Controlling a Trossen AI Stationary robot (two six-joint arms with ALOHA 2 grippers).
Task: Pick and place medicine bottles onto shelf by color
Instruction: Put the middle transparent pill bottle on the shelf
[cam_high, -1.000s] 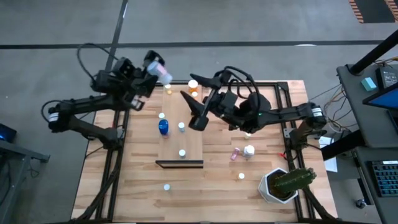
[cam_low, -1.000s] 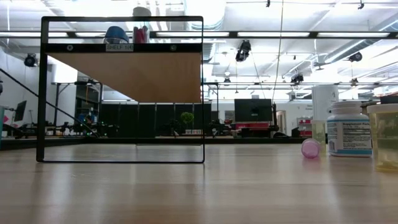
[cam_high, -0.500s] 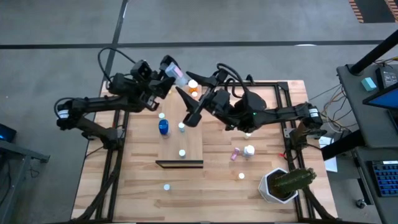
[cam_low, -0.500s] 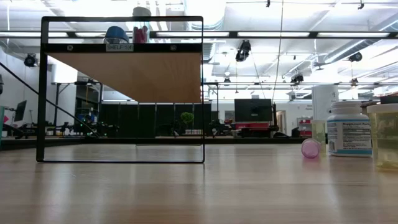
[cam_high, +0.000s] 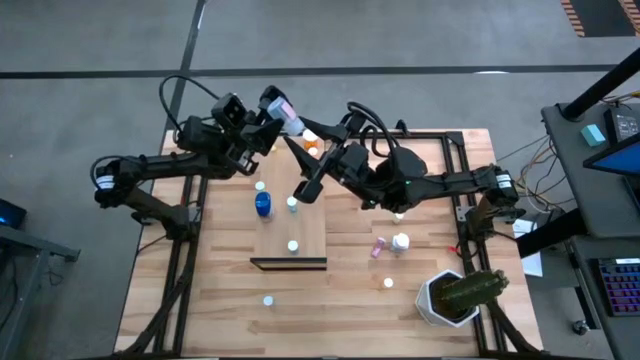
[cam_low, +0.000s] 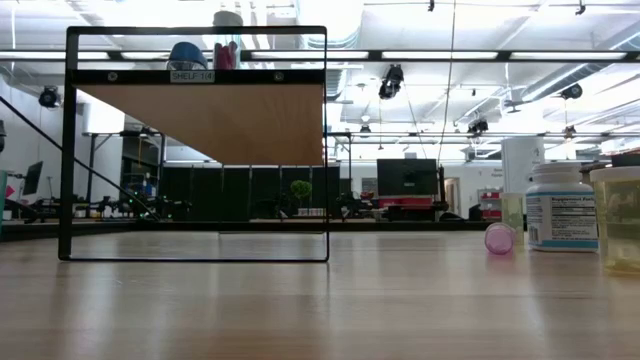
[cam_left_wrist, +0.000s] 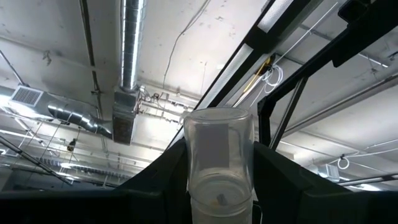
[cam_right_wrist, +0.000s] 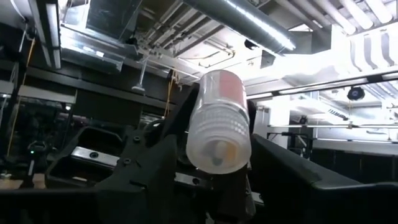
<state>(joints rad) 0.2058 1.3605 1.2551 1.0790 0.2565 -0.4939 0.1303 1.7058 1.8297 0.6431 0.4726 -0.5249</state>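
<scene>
My left gripper (cam_high: 274, 108) is raised over the table's far edge, left of centre, shut on a small pink-and-whitish medicine bottle (cam_high: 286, 113). The bottle also shows in the left wrist view (cam_left_wrist: 219, 155). My right gripper (cam_high: 300, 168) is closing just right of it, over the far end of the shelf (cam_high: 305, 228). It points toward the bottle, which shows in the right wrist view (cam_right_wrist: 217, 118) with one end between the right fingers (cam_right_wrist: 146, 180). A blue bottle (cam_high: 262, 205) and white-capped bottles (cam_high: 292, 204) stand on the shelf. My left gripper pinches the bottle by its two sides (cam_left_wrist: 219, 190) between its two fingers (cam_left_wrist: 155, 180). The bottle lies along the fingers and sticks out past their free ends; its near end is hidden between them. The fingers slant upward toward the table's right. The bottle is lifted clear.
Orange bottles (cam_high: 311, 140) stand at the shelf's far end under the arms. A pink bottle (cam_high: 378, 246) lies on the table beside a white one (cam_high: 400, 241). Loose bottles (cam_high: 268, 299) stand near the front. A cactus pot (cam_high: 455, 295) is at the near right.
My left gripper has carried the bottle toward the table's right, closer to my right gripper, still shut on it. My right gripper has shifted a little toward the left and far side, partly closing.
</scene>
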